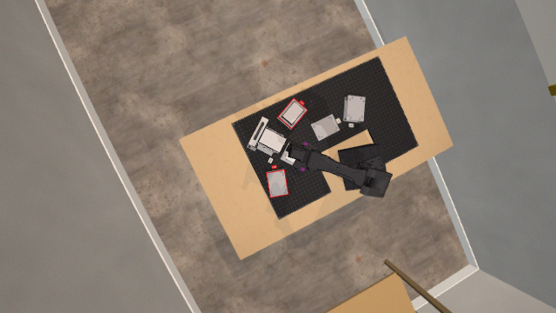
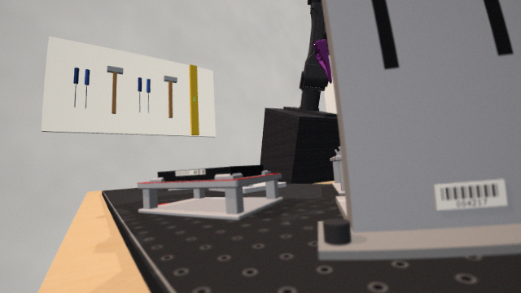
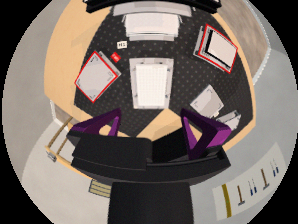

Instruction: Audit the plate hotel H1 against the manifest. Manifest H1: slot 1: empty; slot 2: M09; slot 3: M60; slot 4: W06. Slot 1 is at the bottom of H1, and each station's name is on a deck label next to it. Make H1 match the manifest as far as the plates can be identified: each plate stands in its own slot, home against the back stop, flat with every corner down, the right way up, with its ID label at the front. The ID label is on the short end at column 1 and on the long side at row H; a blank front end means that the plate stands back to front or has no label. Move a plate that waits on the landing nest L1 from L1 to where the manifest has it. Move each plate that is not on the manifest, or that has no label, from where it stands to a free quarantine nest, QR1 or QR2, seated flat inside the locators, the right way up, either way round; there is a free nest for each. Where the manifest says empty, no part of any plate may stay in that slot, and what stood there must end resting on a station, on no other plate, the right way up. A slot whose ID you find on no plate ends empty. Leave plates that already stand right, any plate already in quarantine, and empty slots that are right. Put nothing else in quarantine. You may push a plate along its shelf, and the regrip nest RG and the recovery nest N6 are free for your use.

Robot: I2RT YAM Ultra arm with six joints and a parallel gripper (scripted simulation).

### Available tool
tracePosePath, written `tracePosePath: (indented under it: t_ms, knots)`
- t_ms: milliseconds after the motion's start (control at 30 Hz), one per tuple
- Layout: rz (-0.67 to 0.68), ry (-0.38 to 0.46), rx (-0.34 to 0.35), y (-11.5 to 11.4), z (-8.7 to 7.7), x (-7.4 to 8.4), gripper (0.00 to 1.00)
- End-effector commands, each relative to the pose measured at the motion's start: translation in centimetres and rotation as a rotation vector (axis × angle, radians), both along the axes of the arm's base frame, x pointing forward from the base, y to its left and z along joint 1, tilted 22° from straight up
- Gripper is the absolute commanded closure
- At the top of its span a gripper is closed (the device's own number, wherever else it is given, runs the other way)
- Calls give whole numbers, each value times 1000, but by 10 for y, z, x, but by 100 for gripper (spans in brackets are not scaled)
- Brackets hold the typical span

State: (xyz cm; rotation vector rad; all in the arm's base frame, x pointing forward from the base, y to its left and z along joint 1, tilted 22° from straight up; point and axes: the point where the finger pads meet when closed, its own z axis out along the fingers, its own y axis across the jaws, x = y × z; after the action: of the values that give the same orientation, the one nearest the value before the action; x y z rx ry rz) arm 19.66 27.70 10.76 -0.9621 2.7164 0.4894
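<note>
Hotel H1 (image 1: pixel 260 130) (image 3: pixel 150 8) shows at the top of the wrist view, with a white plate (image 1: pixel 272 139) (image 3: pixel 151 24) in it. Its lower slots and labels cannot be read. A white welled plate (image 3: pixel 151 84) lies on a grey nest (image 3: pixel 134 95) in front of the hotel. My gripper (image 1: pixel 304 156) (image 3: pixel 150 111) is open and empty above the near side of that nest. A dark-sided plate (image 2: pixel 212 172) (image 3: pixel 222 49) rests on a red-rimmed nest (image 2: pixel 187 184); its front label is too blurred to read. The other red-rimmed nest (image 1: pixel 277 183) (image 3: pixel 95 77) holds no plate.
Two grey nests without plates, one low (image 1: pixel 325 127) (image 3: pixel 207 101) and one beyond it (image 1: pixel 354 108), stand on the right side of the deck. The H1 deck label (image 1: pixel 270 160) (image 3: pixel 122 45) lies beside the hotel. The hotel's back panel (image 2: pixel 423 134) hides much of the exterior view.
</note>
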Motion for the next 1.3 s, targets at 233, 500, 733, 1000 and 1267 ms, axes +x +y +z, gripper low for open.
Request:
tracePosePath:
  t_ms: [233,500,733,1000,1267]
  knots:
    - [0,7,-9,-13,26,-5,0]
    - [0,7,-9,-17,35,-5,0]
    - [0,7,-10,-31,30,8,0]
    - [0,6,-10,-46,25,21,0]
    - [0,6,-11,-65,19,39,0]
